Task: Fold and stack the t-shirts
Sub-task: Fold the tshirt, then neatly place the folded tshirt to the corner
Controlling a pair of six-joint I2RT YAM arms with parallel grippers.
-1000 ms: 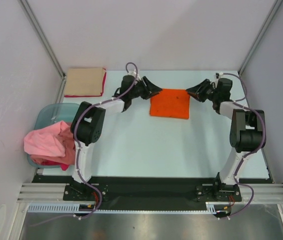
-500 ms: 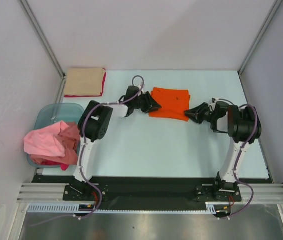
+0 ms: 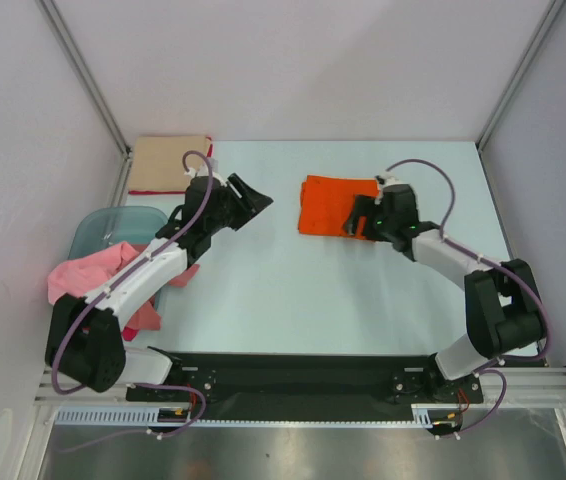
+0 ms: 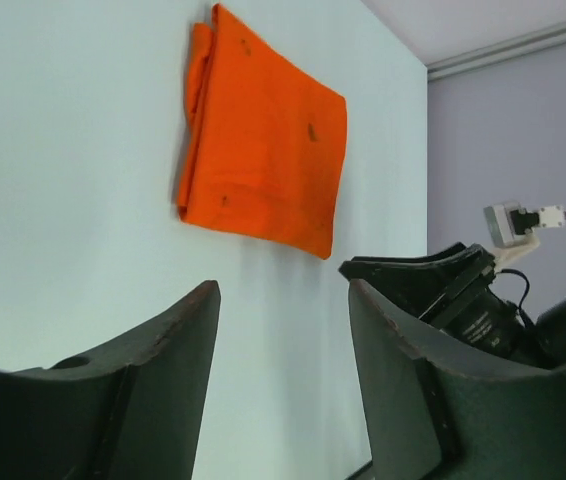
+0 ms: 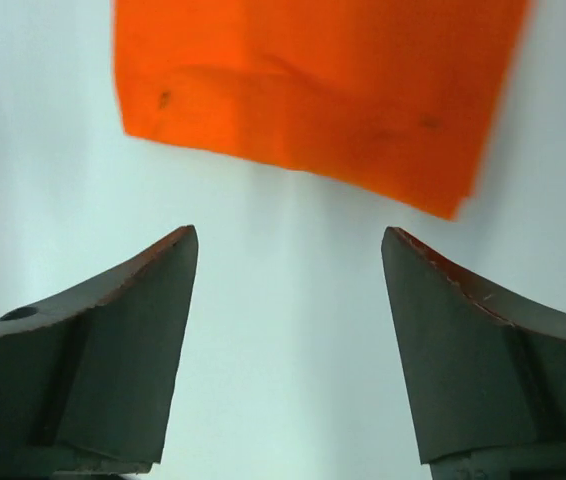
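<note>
A bright orange t-shirt (image 3: pixel 335 203) lies folded into a small rectangle at the table's far middle; it also shows in the left wrist view (image 4: pixel 263 170) and the right wrist view (image 5: pixel 313 90). My left gripper (image 3: pixel 261 200) (image 4: pixel 283 300) hovers open to the left of it, with only bare table between its fingers. At the shirt's near right corner my right gripper (image 3: pixel 356 222) (image 5: pixel 288 245) stands open and holds nothing. A tan t-shirt (image 3: pixel 168 162) lies folded on a red one (image 3: pixel 208 165) at the far left. A crumpled pink t-shirt (image 3: pixel 91 280) hangs over the tub.
A translucent blue-green tub (image 3: pixel 113 225) sits at the left edge, beside the left arm. White walls and metal frame posts close the table in at the back and sides. The right arm's gripper (image 4: pixel 443 290) shows in the left wrist view.
The orange t-shirt stayed a folded rectangle of about the same size. Both grippers then let go and opened. The left arm drew back to the left; the right moved to the shirt's near right corner.
</note>
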